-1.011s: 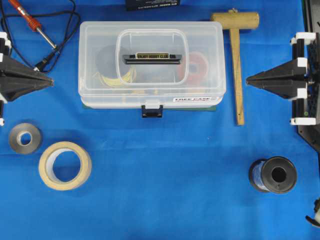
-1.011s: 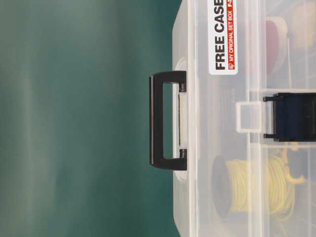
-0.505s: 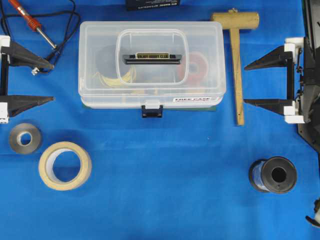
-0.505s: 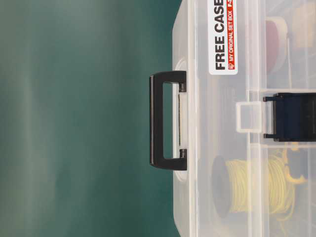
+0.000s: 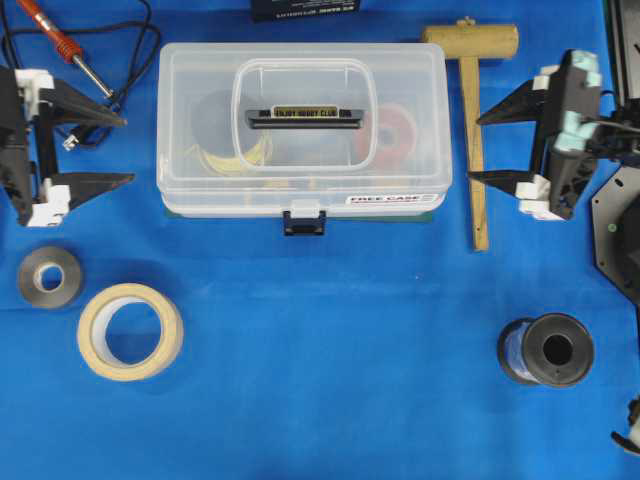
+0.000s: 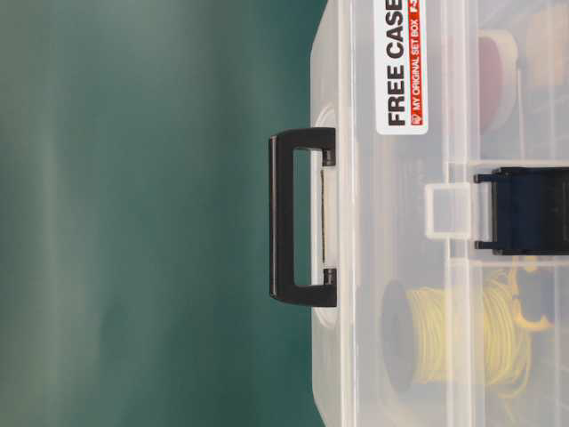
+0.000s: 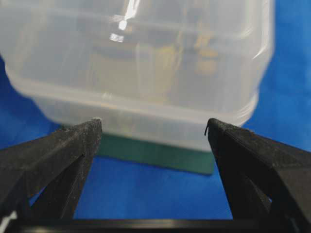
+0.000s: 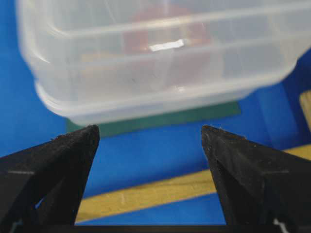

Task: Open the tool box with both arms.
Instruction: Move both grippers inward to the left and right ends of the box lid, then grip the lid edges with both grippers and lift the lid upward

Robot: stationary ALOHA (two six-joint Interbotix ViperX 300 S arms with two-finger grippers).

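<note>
The tool box [image 5: 303, 130] sits closed toward 12 o'clock on the blue worktop [image 5: 330, 380], on a green mat [image 7: 160, 154]. Its dark latch [image 5: 304, 222] hangs at the front edge beside the white "FREE CASE" sticker [image 5: 390, 199], and a black handle [image 5: 303, 118] lies in the recess of the lid. At 9 o'clock of the box the left claw [image 5: 124, 150] stands with its prongs spread wide, tips aimed at the box's end and clear of it. At 3 o'clock the right claw [image 5: 476, 148] is likewise spread, its tips over a wooden mallet [image 5: 472, 120]. Farther out lie a soldering iron [image 5: 62, 45] at 10 o'clock, two tape rolls [image 5: 130, 331] at 8 o'clock and a black wire spool [image 5: 546, 351] at 4 o'clock.
</note>
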